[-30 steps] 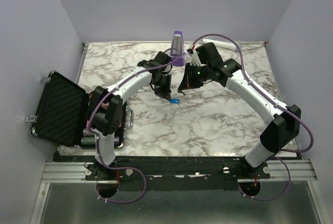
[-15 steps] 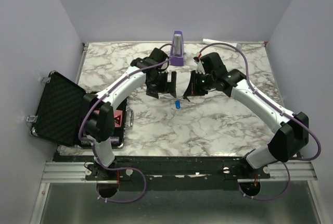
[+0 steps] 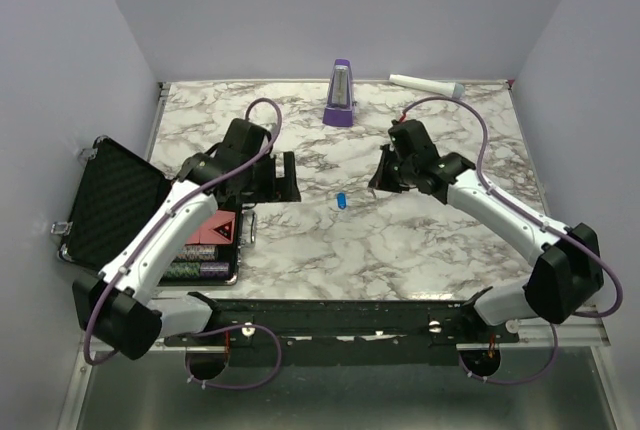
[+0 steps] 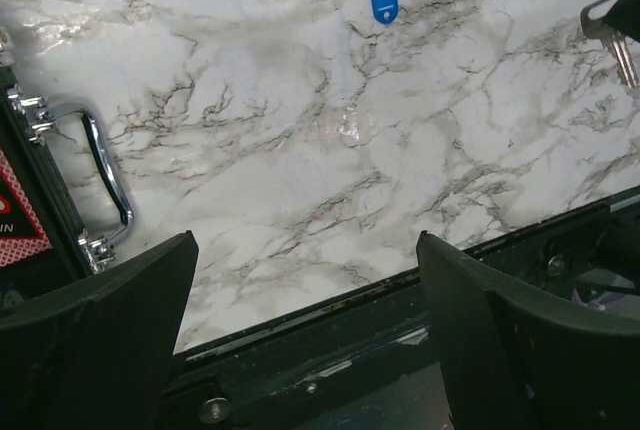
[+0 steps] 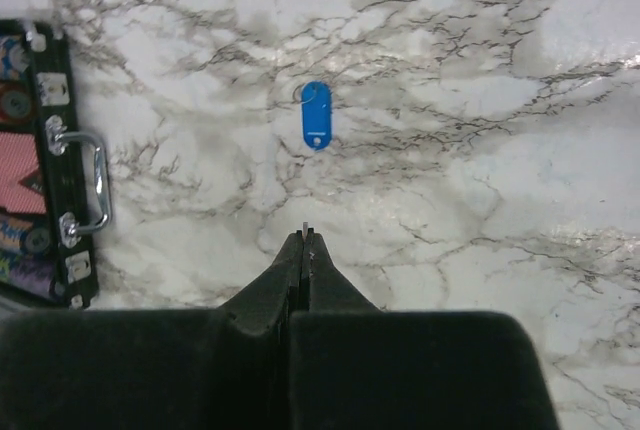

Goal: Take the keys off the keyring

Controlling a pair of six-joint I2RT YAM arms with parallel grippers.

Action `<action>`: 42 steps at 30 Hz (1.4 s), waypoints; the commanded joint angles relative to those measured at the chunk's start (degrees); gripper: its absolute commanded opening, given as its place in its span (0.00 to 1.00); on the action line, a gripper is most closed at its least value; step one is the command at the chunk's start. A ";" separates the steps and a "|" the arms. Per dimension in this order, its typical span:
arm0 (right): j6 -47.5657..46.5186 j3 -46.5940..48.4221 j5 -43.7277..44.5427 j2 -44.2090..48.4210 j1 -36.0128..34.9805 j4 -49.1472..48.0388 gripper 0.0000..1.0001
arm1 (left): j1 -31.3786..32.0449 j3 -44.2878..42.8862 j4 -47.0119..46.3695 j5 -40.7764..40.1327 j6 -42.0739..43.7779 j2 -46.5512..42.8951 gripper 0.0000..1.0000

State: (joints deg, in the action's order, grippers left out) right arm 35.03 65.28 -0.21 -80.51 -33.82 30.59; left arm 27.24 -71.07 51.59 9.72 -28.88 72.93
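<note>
Marble table [image 3: 420, 240]: it is carrying everything here, and both my arms are reaching over it from the near edge.
Black carry case [image 3: 115, 205]: it is lying open at the table's left edge, with its foam-lined lid tipped outward to the left.
Case contents: a red card box [image 3: 215, 228] and rows of poker chips [image 3: 195, 270] are sitting in the tray half.
Left gripper [image 3: 290, 178]: I am hovering it above the marble just right of the case. I am holding its fingers [image 4: 110, 320] spread wide with nothing between them.
Right gripper [image 5: 305, 240]: I am holding it above the marble on the right of the table's middle. I am pressing its fingers together, and they are pinching the silver key.
Purple metronome [image 3: 340, 95]: it is standing upright at the far edge, near the middle.
White cylinder [image 3: 425, 83]: it is lying on its side at the far edge, right of the metronome.
Case handle [image 4: 105, 185]: the chrome loop is sticking out from the case's right side, toward the marble.
Blue key [image 5: 316, 115] tag: it is lying flat on the bare marble between my two grippers, touching neither of them.
Silver key [image 4: 612, 35]: it is hanging from my right fingertips above the table, well apart from the blue tag.
Keyring [image 5: 300, 98]: it is showing only as a faint thin loop at one end of the blue tag, lying on the marble with it.
</note>
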 commanded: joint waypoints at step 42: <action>1.19 10.40 3.46 -11.60 -1.07 3.60 0.53 | -1.58 8.58 -5.01 -5.76 2.43 -14.74 0.98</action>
State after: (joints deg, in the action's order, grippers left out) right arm 38.28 75.85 4.69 -95.22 -34.57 35.42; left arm 26.02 -61.60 48.86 5.67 -27.35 60.27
